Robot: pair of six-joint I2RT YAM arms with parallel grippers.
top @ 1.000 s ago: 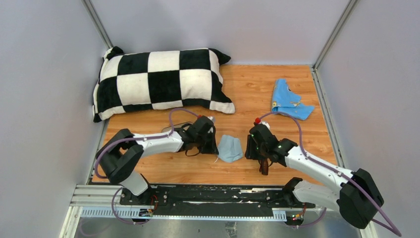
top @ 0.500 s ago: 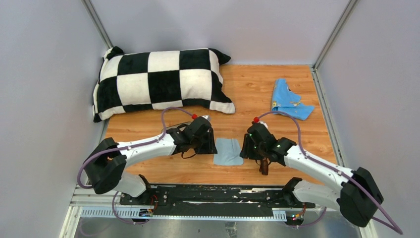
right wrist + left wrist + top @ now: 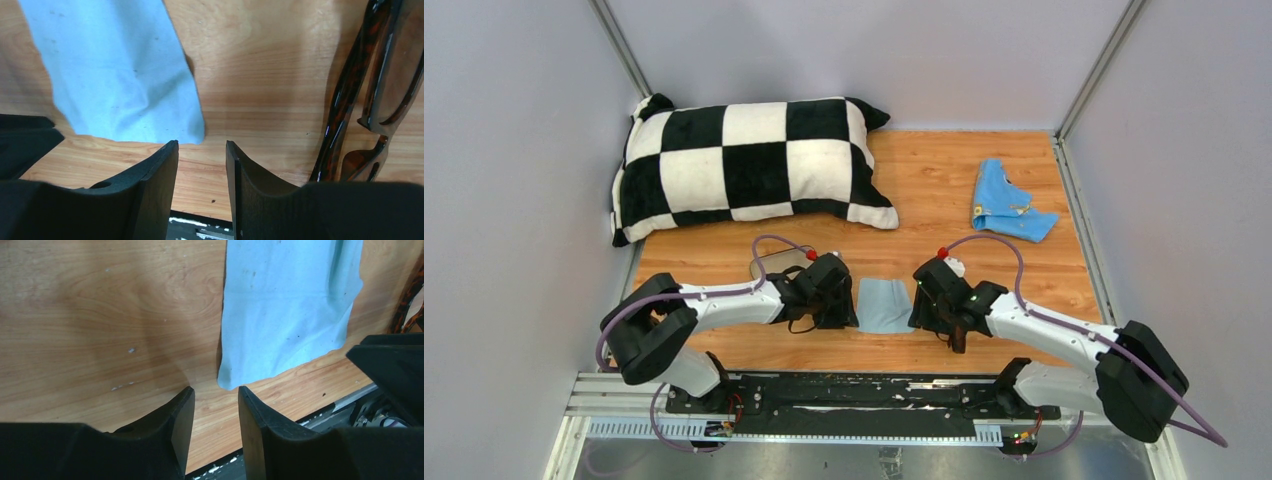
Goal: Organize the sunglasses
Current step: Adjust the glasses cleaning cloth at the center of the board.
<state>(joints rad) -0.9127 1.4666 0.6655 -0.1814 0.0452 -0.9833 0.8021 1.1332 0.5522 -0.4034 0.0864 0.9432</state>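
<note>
Sunglasses (image 3: 345, 92) lie just beside my right gripper (image 3: 201, 150), opposite the cloth (image 3: 115, 70), long axis along its fingers; jaws slightly apart, empty. Left gripper (image 3: 216, 392) farther, likewise apart.

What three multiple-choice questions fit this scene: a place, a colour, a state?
1. Where is the grey-blue cloth? A between the left gripper and right gripper; B against the back wall; C on the rail.
2. What colours is the pillow? A red and white; B black and white; C plain grey.
3. What state is the right gripper in? A open, empty; B shut on something; C shut, empty.
Answers: 1 A, it lies flat between them. 2 B, checkered squares. 3 A, fingers apart, nothing between; the sunglasses lie beside.
</note>
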